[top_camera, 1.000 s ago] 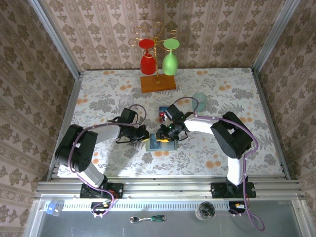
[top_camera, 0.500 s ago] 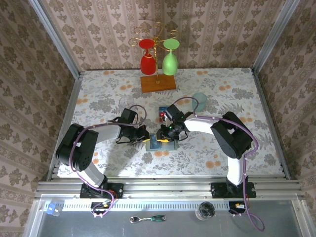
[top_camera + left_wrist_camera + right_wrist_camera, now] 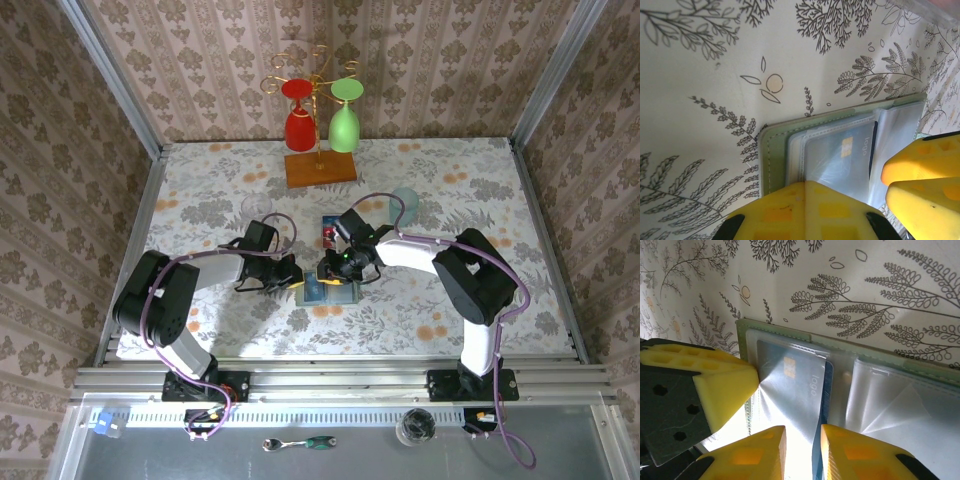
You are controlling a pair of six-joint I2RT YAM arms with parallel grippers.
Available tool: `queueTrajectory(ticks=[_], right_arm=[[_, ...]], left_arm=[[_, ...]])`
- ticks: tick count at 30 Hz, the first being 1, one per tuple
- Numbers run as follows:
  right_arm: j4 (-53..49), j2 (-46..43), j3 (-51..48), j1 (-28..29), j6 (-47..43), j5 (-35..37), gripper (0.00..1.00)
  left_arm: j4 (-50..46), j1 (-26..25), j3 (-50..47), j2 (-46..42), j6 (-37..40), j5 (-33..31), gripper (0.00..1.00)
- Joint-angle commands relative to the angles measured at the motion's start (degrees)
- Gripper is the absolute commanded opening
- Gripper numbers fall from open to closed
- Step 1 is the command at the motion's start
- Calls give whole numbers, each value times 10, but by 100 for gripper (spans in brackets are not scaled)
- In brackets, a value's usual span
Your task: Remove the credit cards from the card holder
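Note:
The card holder (image 3: 325, 291) lies open on the table, its pale green edge (image 3: 773, 156) and clear pockets (image 3: 890, 400) facing up. A blue credit card (image 3: 840, 159) with a gold chip sits in the left pocket, its dark edge (image 3: 826, 390) sticking out of the sleeve. My left gripper (image 3: 808, 184) is shut, its tips at the holder's left side. My right gripper (image 3: 803, 436) stands over the card with a narrow gap between its jaws, and the card's edge runs into that gap. A red and blue pack in clear plastic lies on the table behind the holder.
A wooden base (image 3: 320, 168) with a gold rack holding a red and a green glass stands at the back. A pale teal cup (image 3: 405, 203) is behind my right arm, and a clear glass (image 3: 257, 208) behind my left arm.
My right arm's elbow has drifted slightly to the right and its jaws have narrowed a little. The left arm and the card holder have stayed still.

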Motion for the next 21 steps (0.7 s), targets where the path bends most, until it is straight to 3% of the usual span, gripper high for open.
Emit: queueTrajectory(ticks=[1,21], right_arm=[[9,-3,-4,3,12,-15,25],[11,24,-9,3,18,-14,26]], left_arm=[[-6,1,-12,-1,7,2,0],[-7,2,-11,-5,6,2,0]])
